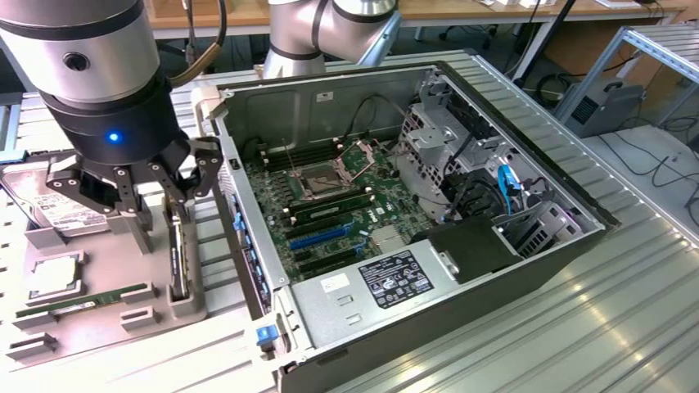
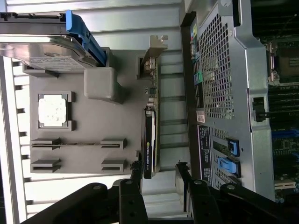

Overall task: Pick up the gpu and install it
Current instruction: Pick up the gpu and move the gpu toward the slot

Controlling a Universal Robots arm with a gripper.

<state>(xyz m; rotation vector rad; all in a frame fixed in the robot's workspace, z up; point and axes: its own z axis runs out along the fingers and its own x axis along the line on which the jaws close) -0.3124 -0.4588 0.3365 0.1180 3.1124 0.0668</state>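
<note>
Just beneath open end effector (image 2: 158, 169), gpu (image 2: 149, 140) upright

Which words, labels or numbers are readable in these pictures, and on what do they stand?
None can be read for certain.
Power supply, black label: print too small.
Hard drive, white label: blurred.
gpu, edge: white lettering, too small.
Case, rear stickers: too small.
</note>
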